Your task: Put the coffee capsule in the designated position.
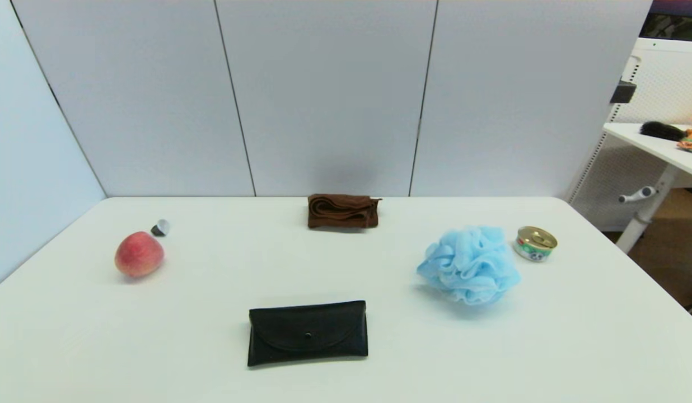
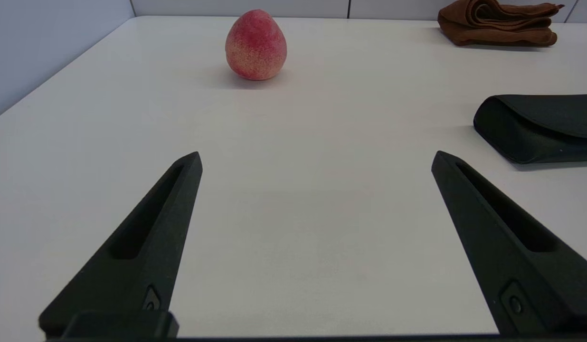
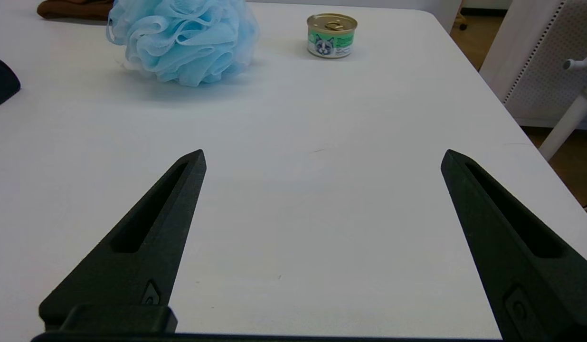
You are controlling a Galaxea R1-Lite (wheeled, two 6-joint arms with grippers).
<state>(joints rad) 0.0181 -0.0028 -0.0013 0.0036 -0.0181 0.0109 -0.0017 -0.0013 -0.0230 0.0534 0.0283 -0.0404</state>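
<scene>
The coffee capsule [image 1: 160, 228] is a tiny dark pod with a silvery end, lying on its side at the far left of the table, just behind the peach [image 1: 139, 254]. In the left wrist view the peach [image 2: 256, 44] hides it. The designated position has no mark on the white tabletop. My left gripper [image 2: 316, 161] is open and low over the near left of the table, well short of the peach, with nothing between its fingers. My right gripper [image 3: 322, 159] is open over the near right of the table. Neither arm shows in the head view.
A black pouch [image 1: 307, 332] lies at the near centre, a folded brown cloth [image 1: 342, 211] at the back centre. On the right are a blue bath pouf [image 1: 469, 265] and a gold-lidded tin can [image 1: 535, 243]. Wall panels stand behind and to the left.
</scene>
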